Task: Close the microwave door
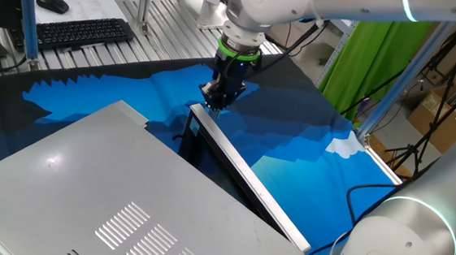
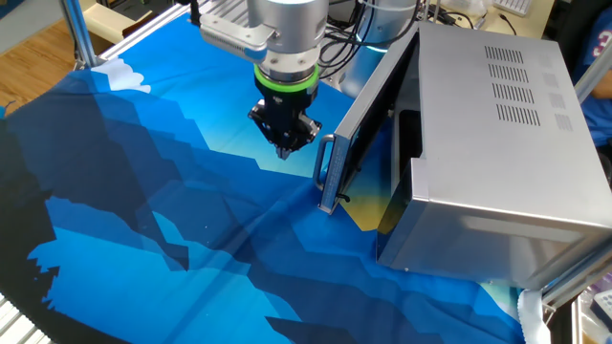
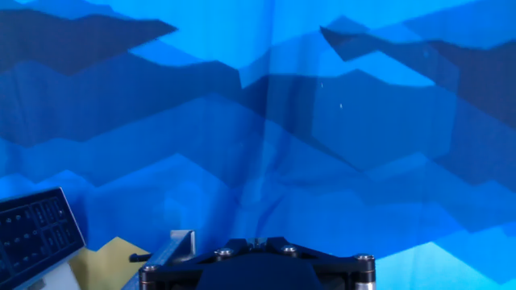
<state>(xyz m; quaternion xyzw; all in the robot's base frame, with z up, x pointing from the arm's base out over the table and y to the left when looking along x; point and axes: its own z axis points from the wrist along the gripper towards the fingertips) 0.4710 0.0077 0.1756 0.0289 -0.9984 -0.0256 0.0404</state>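
Observation:
The microwave [image 1: 85, 181] is a large light-grey box with vent slots on top; it also shows in the other fixed view [image 2: 497, 143]. The microwave door [image 1: 249, 174] stands partly open, swung out from the box, dark glass with a silver rim [image 2: 368, 105]. Its handle [image 2: 327, 177] is at the free end. My gripper [image 2: 285, 145] points down at the cloth, just outside the door's free end [image 1: 216, 102]. Its fingers look shut and empty, with a small gap to the handle. In the hand view only the gripper's base [image 3: 256, 242] shows, beside the handle end [image 3: 181, 238].
A blue patterned cloth [image 1: 308, 142] covers the table. A keyboard [image 1: 81, 30] and mouse [image 1: 53, 2] lie at the back. Aluminium posts [image 1: 29, 14] and a green drape [image 1: 371, 65] border the table. A second arm's grey body [image 1: 398, 239] is at the front right.

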